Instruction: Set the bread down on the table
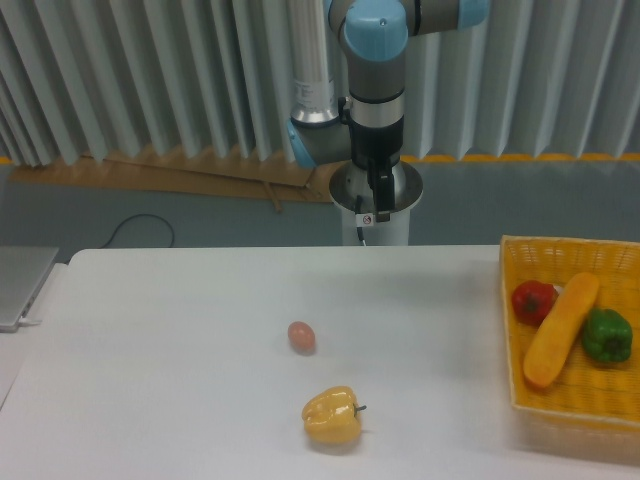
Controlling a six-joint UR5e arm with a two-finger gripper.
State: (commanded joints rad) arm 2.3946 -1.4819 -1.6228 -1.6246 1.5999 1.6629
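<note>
- I see one long, smooth orange-yellow baguette-shaped bread loaf (561, 329) lying slantwise inside the single yellow woven basket (515, 320) at the right edge of my view.
- Two peppers share the basket with it: one red bell pepper (532, 301) touching the loaf on its left, and one green bell pepper (607, 335) just beside it on its right.
- The basket sits on the large flat white surface (170, 350), at its right side.
- Out on the surface I count two loose items: one small brown egg (302, 337) near the middle, and one yellow bell pepper (332, 416) near it, closer to me.
- One grey laptop-like slab (20, 283) pokes in at the left edge.
- The one grey-and-blue robot arm (374, 60) stands behind the surface, well apart from the loaf.
- I cannot make out the claw, so I cannot tell whether it is released or clenched.
</note>
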